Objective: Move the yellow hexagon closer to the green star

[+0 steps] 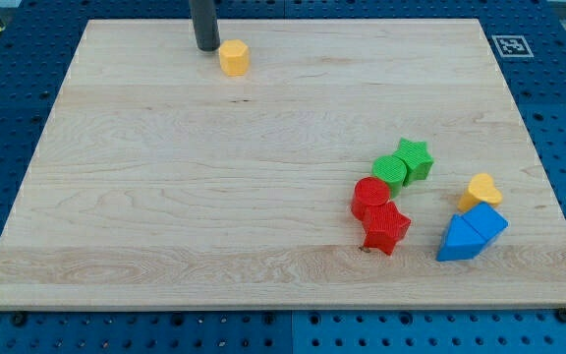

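A: Nearest, low on the wooden tabletop (165, 226): red star block (386, 228), then blue triangle block (460, 242).

B: And the yellow hexagon block (234, 57)?

A: Top left, my tip (206, 47) just beside its left. Green star block (415, 158) sits well apart, lower right. My hand is in view.

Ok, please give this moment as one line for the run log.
tip: just left of yellow hexagon | green star: far, lower right | step: push not done
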Motion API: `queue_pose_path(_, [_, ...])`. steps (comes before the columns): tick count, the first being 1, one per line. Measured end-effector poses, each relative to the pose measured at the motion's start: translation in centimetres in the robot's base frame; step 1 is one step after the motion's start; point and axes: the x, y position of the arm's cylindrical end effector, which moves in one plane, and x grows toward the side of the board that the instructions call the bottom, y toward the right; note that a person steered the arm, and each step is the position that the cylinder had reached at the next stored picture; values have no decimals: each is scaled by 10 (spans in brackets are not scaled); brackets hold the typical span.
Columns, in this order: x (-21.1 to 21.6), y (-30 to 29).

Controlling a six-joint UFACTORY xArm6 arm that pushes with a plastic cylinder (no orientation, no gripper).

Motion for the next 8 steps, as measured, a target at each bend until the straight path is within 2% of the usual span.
queue_pose_path(5, [70, 63])
queue_pose_path(8, [75, 125])
